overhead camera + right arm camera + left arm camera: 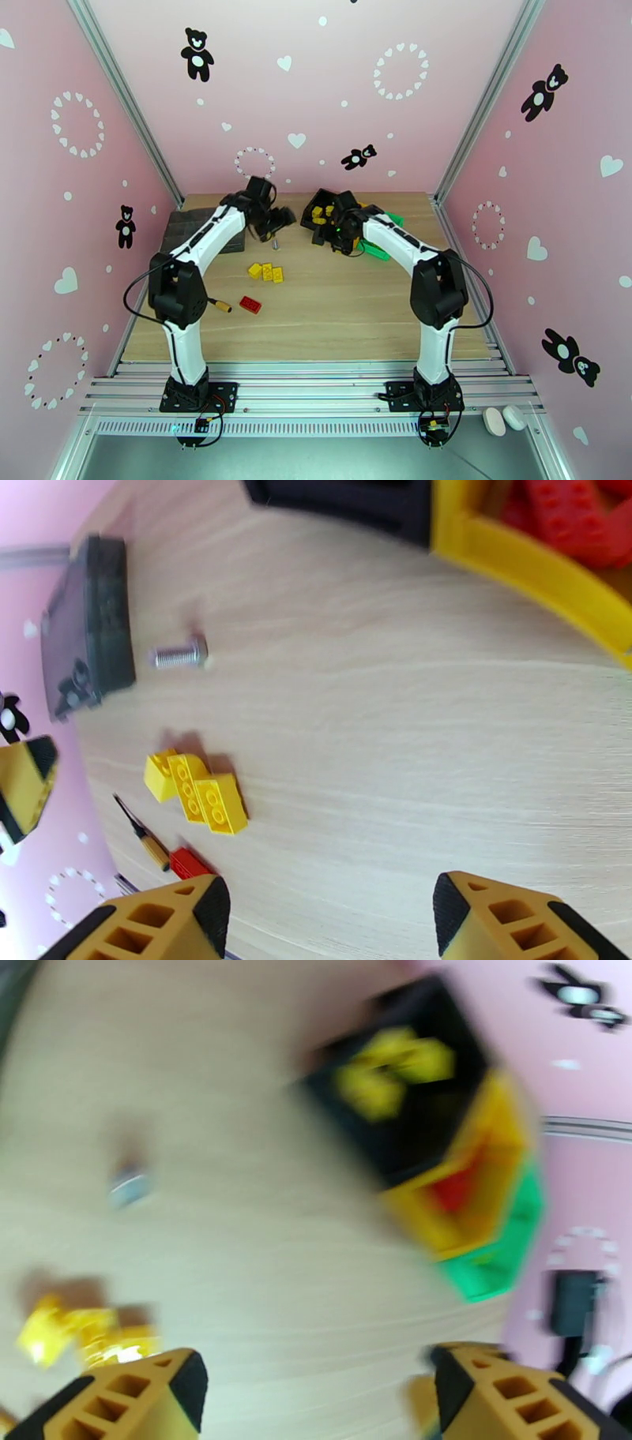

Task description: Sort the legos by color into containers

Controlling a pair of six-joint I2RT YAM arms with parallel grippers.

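Observation:
Three yellow legos (266,272) (197,792) lie together mid-table, and a red lego (251,305) (189,864) sits nearer the front. The joined containers stand at the back. The black bin (310,211) (426,1134) holds yellow bricks (395,1063). The yellow bin (505,1118) (537,559) holds red bricks (569,511), and the green bin (378,253) (490,1268) is at the end of the row. My left gripper (272,221) (316,1390) hovers open and empty left of the bins, its view blurred. My right gripper (340,233) (332,914) hangs open and empty beside the bins.
A dark grey organizer tray (186,229) (87,622) lies at the back left. A metal bolt (276,234) (180,654) rests near it. An orange-handled screwdriver (220,305) (142,835) lies beside the red lego. Pink walls close three sides.

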